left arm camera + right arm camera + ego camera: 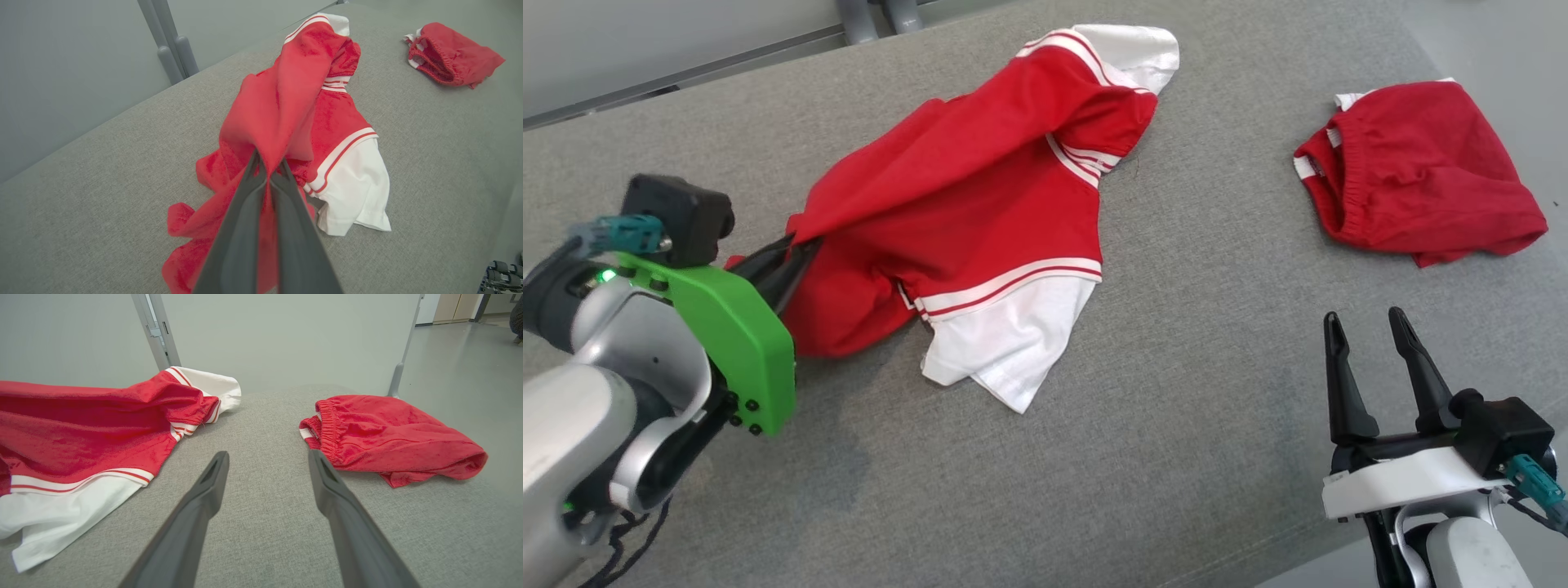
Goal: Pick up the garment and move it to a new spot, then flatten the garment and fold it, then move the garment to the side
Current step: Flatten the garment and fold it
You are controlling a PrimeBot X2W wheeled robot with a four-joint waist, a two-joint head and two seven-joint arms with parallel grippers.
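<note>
The garment (980, 204) is a red top with white sleeves and red-and-white stripes, lying crumpled across the middle of the grey surface (1176, 425). My left gripper (796, 249) is shut on its near left edge, and a ridge of red cloth rises from the pinch. In the left wrist view the two dark fingers (245, 228) clamp the garment (294, 106) between their tips. My right gripper (1364, 322) stands open at the lower right, apart from the cloth. The right wrist view shows its fingers (204, 494) spread over bare grey fabric, with the garment (81, 433) to their left.
A second red garment with an elastic waistband (1421, 175) lies bunched at the far right, near the surface's right edge; in the right wrist view it (392, 437) sits just beyond the right finger. Grey metal posts (169, 45) stand behind the far edge.
</note>
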